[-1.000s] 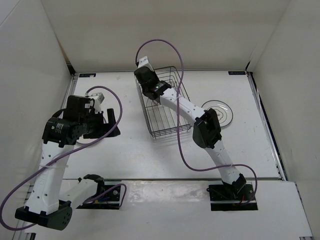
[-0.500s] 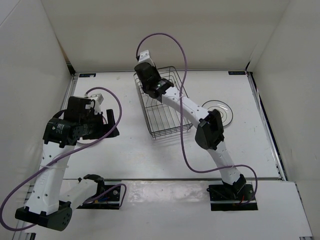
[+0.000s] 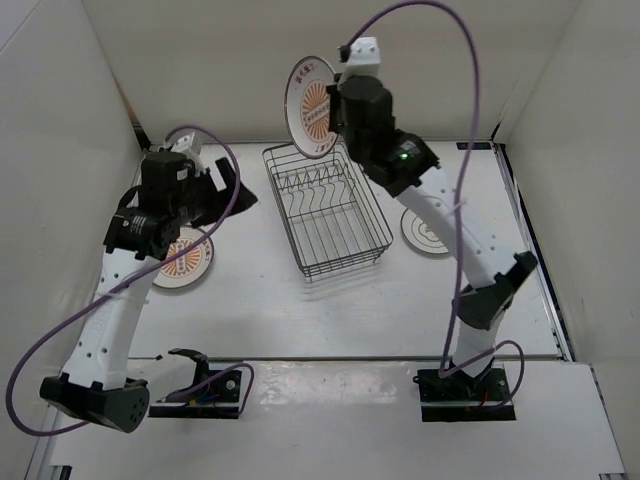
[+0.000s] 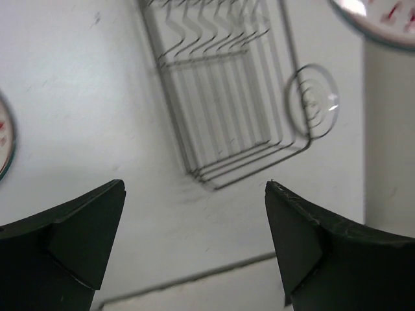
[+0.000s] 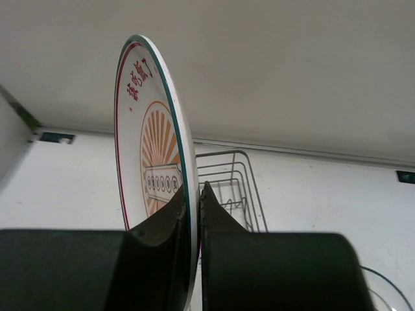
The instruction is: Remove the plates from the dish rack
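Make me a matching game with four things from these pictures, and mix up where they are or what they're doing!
Things:
1. dish rack
2. white plate
3. left gripper
4. right gripper

Places or states:
A. open, holding nothing
B. lying flat on the table, right of the rack
C. pinching an orange-patterned plate up in the air
D. standing mid-table with no plates in it

Pairs: 1-D, 2-B, 3-A, 4-C.
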Motion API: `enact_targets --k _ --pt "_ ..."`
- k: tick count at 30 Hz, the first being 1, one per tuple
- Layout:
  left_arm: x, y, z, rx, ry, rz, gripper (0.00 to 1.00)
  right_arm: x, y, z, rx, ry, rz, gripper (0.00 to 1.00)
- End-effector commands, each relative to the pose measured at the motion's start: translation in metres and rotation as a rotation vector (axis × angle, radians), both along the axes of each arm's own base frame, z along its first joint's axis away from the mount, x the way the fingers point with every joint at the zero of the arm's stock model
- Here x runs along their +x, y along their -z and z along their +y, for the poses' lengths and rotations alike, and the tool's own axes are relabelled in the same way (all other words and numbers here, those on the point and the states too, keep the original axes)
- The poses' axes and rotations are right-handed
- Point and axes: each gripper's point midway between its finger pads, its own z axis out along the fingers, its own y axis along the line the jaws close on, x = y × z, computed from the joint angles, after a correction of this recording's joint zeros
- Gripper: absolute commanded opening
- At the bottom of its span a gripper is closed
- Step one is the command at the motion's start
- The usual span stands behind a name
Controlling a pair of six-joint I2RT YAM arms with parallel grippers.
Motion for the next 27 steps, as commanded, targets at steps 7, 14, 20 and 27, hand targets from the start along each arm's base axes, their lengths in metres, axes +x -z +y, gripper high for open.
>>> enact_targets --k 7,14,20,27 --pt "0.097 -0.079 -0.049 -0.506 0.008 -0.243 0.85 -0.043 0.014 0.003 0.316 -0.240 0.200 0.00" --pt "0.133 -0.075 -0.053 -0.559 0.078 -0.213 0.76 -0.051 0.020 0.007 0.432 -0.319 0.313 0.00" --pt "0.126 -0.040 -0.055 -0.498 0.107 -0.143 0.74 -0.058 0.038 0.020 0.542 -0.372 0.427 0.00" --pt "0.107 -0.004 -0.051 -0.397 0.126 -0.032 0.56 -0.056 0.056 0.030 0.595 -0.386 0.498 0.00"
